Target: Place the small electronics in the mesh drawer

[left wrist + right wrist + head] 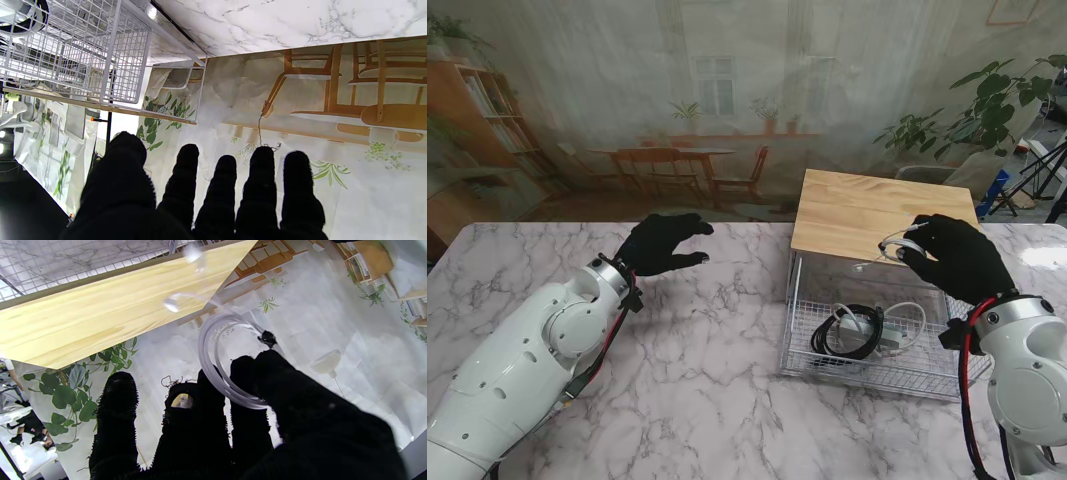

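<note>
A white wire mesh drawer (pixel 799 322) is pulled out from under a wooden-topped frame (pixel 867 210) on the right of the marble table. Inside lie a coiled black cable (pixel 845 332) and a white cable with an adapter (pixel 897 330). My right hand (pixel 957 255), in a black glove, hovers above the frame's near right part, shut on a coiled white cable (pixel 897 242) (pixel 217 350) pinched between thumb and fingers (pixel 247 373). My left hand (pixel 662 243) floats over the table left of the drawer, holding nothing, its fingers (pixel 227 186) apart. The mesh drawer (pixel 83 50) shows in the left wrist view.
The marble table (pixel 707 360) spreads left of and nearer than the drawer. A printed backdrop of a room hangs behind the table's far edge. A leafy plant (pixel 987 110) and a tripod stand beyond the right side.
</note>
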Controlling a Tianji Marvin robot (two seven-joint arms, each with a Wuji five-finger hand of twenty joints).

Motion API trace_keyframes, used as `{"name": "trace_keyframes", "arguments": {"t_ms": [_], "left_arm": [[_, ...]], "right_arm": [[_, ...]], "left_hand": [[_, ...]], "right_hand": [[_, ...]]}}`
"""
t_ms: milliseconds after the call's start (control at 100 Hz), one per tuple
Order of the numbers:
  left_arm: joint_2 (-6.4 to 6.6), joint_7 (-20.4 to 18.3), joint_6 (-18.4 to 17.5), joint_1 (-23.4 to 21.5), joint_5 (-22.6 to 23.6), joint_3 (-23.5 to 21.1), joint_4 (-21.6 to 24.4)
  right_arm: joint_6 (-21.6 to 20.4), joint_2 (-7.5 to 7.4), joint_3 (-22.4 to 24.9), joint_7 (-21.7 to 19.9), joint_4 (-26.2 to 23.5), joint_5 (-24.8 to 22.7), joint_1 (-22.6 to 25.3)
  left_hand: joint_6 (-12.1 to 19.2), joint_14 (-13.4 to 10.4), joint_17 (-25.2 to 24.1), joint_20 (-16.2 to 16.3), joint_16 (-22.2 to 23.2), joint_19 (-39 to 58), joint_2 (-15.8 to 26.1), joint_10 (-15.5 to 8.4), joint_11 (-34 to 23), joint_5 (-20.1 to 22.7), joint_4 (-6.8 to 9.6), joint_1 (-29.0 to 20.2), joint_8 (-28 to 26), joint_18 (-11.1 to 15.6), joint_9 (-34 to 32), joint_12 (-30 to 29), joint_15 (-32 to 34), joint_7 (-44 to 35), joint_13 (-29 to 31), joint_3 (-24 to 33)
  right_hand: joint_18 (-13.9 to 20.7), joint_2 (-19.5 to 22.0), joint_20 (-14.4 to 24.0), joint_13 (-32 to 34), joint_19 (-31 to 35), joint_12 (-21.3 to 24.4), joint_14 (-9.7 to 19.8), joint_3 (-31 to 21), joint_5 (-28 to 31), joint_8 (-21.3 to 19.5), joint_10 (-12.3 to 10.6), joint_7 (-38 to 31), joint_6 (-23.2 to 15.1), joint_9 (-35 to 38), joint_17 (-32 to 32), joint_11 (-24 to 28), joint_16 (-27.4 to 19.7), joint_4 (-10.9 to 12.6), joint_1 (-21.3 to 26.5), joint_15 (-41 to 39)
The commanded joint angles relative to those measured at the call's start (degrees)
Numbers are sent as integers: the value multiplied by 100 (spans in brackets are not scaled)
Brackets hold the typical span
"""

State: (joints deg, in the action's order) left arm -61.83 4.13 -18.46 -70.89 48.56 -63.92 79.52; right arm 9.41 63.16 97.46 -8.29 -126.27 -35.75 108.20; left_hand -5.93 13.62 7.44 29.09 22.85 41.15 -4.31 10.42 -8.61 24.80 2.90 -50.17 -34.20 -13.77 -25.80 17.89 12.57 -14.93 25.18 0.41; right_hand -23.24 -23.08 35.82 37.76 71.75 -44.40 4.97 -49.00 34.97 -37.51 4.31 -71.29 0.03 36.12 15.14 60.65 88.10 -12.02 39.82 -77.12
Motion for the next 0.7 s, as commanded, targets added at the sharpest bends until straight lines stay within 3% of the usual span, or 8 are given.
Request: {"name": "trace_keyframes", "arguments": {"t_ms": [0,350,530,690], "left_arm": [[7,-91,40,-22,-10,10,-3],[-18,-34,198,-125,-95,54,-17],[-12,-1,186,-154,-53,73,-49],[-6,-25,179,-147,-42,100,-55]], "right_arm": [[59,-32,74,-122,133,64,-6],[-62,-95,197,-352,693,-137,-38],[-71,-89,137,-267,990,-186,3],[-177,-88,-4,-66,1278,-631,-23]], "left_hand": [[-42,-28,-97,95,80,-171,254,-9,127,112,-119,-51,-43,-177,-95,28,-29,96,37,-128],[-45,-15,-112,118,92,-220,270,-14,127,120,-121,-51,-41,-199,-135,37,-30,110,67,-131],[-43,-18,-131,124,95,-247,276,-15,129,120,-122,-51,-41,-206,-140,39,-38,113,57,-132],[-47,-22,-141,132,97,-263,282,-21,131,123,-124,-48,-42,-213,-141,41,-42,113,56,-136]], "right_hand": [[149,117,-32,56,122,-33,724,-228,199,-98,319,-189,-534,226,21,65,185,54,207,112],[204,53,-83,173,93,-33,396,-176,309,-18,238,0,-661,344,79,-178,185,29,159,573],[210,69,-92,177,85,-24,291,-123,311,-12,247,26,-667,355,86,-260,185,5,198,687],[231,84,-90,184,86,-28,241,-66,314,9,216,90,-747,370,119,-340,185,-8,209,818]]}}
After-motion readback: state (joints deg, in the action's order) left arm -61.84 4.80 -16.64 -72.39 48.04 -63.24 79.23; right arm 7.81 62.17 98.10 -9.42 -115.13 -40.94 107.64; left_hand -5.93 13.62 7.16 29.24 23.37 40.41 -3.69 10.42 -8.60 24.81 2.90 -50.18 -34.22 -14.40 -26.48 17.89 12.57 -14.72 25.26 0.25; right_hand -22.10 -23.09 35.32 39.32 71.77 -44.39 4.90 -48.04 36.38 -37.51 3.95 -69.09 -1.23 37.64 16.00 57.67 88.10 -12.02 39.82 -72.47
